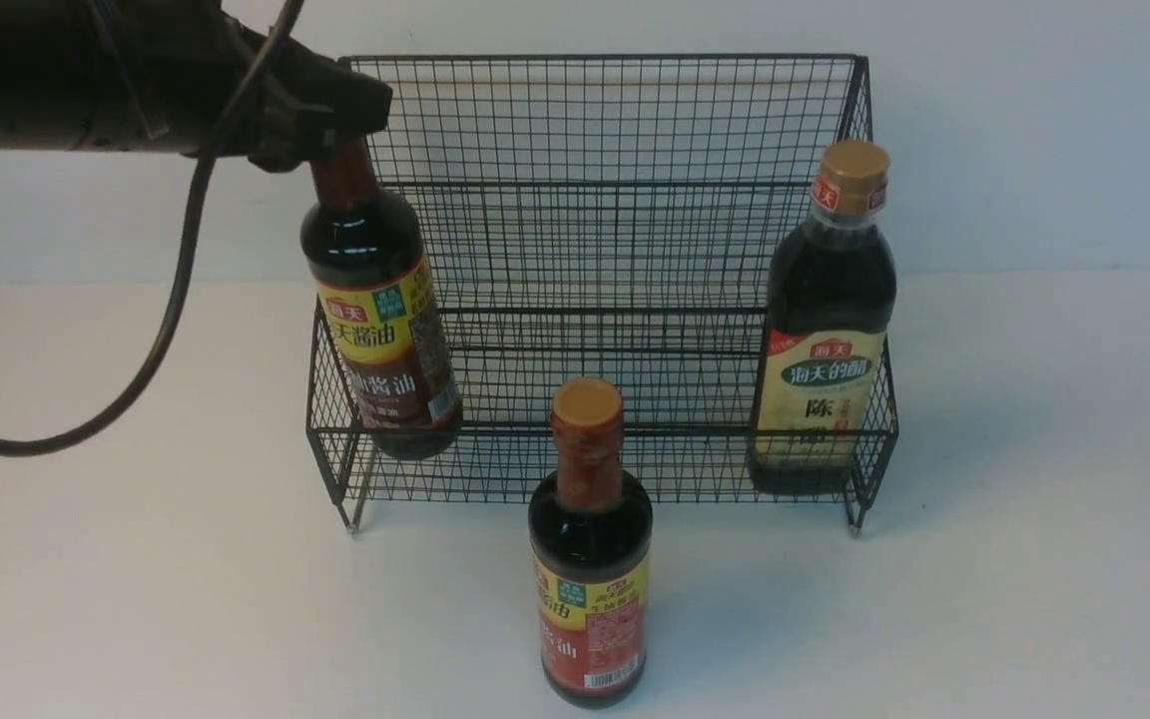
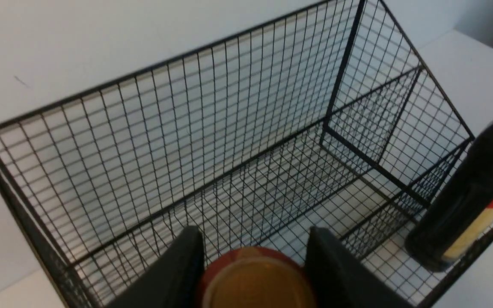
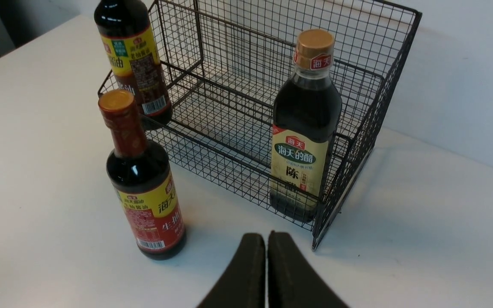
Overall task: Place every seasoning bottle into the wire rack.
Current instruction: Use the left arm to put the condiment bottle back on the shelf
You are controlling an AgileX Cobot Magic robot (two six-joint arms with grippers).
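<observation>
Right now the left gripper [image 1: 343,128] is reaching in from the robot's left. Its two fingers [image 2: 178,269] are clamping the gold cap and neck of the held slim bottle [image 1: 380,320]. That bottle is hanging tilted, with its base swung toward the middle of the wire rack [image 1: 615,200]. The base is sitting at the left front corner of the lower tier, close against the left side mesh. The views are not showing whether it is resting on the mesh floor or hovering just above it.

At the right end of the same tier the broad bottle [image 1: 825,320] is standing upright behind the low front rail. It is well apart from the held one.

The loose slim bottle [image 1: 590,559] is standing upright on the white table [image 1: 136,599]. It is out in front of the rack's middle, and the front rail is running between it and the lower tier.

The right gripper [image 3: 266,244] is hovering over the table in front of the rack's right corner. Its fingers are pressing flat together on nothing. The loose bottle and the broad bottle are standing ahead of it on either side.

A black cable [image 1: 176,300] is looping down from the left arm over the table, left of the rack and touching no bottle. A pale wall [image 1: 1034,120] is rising close behind the rack.
</observation>
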